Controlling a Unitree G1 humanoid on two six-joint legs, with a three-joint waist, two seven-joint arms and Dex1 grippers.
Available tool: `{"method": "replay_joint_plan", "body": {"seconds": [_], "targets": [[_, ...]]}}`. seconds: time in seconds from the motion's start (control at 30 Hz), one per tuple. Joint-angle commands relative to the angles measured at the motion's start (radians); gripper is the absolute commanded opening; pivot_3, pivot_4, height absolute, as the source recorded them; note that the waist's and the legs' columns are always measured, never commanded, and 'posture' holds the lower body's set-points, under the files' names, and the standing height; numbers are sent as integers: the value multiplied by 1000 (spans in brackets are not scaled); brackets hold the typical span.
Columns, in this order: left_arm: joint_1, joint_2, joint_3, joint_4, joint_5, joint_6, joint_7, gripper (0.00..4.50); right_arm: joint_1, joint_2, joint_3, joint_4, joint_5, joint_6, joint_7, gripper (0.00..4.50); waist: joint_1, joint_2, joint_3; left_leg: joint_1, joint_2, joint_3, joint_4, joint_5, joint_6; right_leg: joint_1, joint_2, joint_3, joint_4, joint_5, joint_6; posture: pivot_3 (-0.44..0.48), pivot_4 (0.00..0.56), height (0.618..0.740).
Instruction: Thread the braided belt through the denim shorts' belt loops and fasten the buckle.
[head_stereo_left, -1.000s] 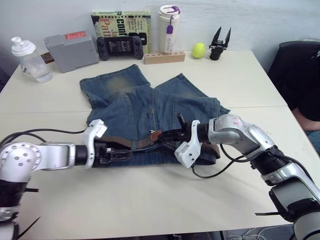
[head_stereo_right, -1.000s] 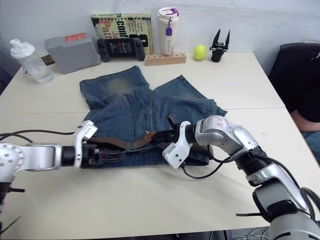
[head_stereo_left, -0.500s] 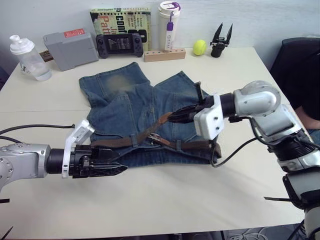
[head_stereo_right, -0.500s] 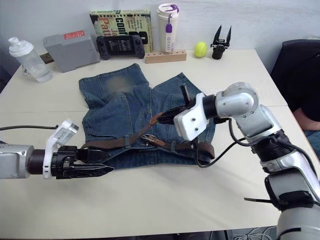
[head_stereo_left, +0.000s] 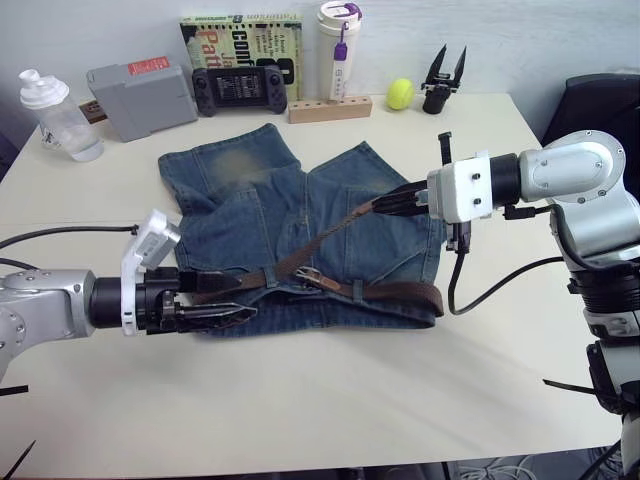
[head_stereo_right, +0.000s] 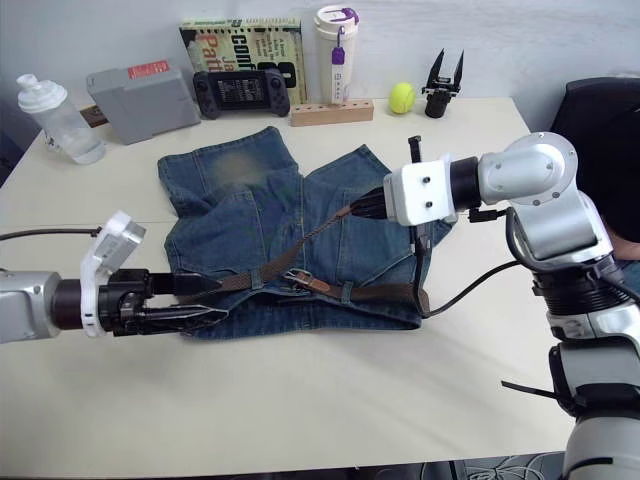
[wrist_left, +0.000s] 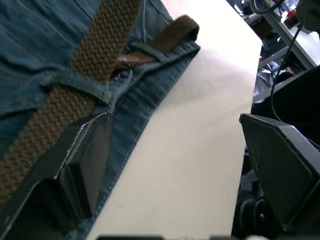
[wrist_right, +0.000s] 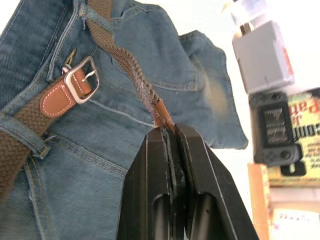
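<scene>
The denim shorts (head_stereo_left: 300, 215) are faded blue cloth, matt, with stitched seams. The braided belt (wrist_right: 122, 62) is coarse dark-brown woven fabric tipped in smooth tan leather. Its buckle (wrist_right: 80, 82) is shiny silver metal on a stitched leather tab. The table (head_stereo_left: 300, 400) is smooth, matt cream; the right gripper (wrist_right: 172, 137) is glossy black plastic

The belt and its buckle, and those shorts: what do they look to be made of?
The braided belt looks like woven brown fabric cord: its plaited texture shows. Its tip and the tab by the buckle look like smooth tan leather with pale stitching. The buckle frame is shiny, probably metal. The denim shorts are faded blue denim with stitched seams.
</scene>
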Motion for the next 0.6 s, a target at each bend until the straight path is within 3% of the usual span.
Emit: {"method": "replay_joint_plan", "body": {"seconds": [0.03, 0.2, 0.33, 0.4, 0.5, 0.6], "targets": [[-57, -45, 9, 4, 60, -68, 50, 4425, -1, 11, -36, -64, 20, 111, -27, 0, 0, 0, 0, 0, 0, 0, 0, 0, 0, 0, 0, 0, 0, 0, 0, 0, 150, 693], [-175, -132, 35, 43, 47, -128, 75, 4425, -2, 63, -28, -113, 26, 269, -67, 0, 0, 0, 0, 0, 0, 0, 0, 0, 0, 0, 0, 0, 1, 0, 0, 0, 150, 693], [-241, -204, -61, 44, 124, -141, 125, 4425, -10, 93, -33, -124, 15, 340, -91, 0, 1, 0, 0, 0, 0, 1, 0, 0, 0, 0, 0, 0, 1, 0, 0, 0, 150, 693], [-243, -206, -117, 22, 214, -171, 125, 4425, -12, 97, -34, -127, 9, 357, -96, 0, 1, 0, 0, 0, 0, 1, 0, 1, 1, 0, 0, 0, 1, 0, 0, 0, 150, 693], [-226, -214, -295, -53, 443, -277, 148, 4425, -19, 102, -40, -131, 10, 408, -115, 0, 0, -1, 0, 0, 0, 1, 0, 1, 1, 0, 0, 0, 1, 0, 0, 0, 150, 693], [-245, -268, -366, -41, 589, -354, 206, 4425, -20, 101, -45, -147, 17, 442, -122, 0, 1, -1, 0, 0, 0, 2, 0, 1, 1, 0, 1, 1, 1, 0, 0, 0, 150, 693]]}}
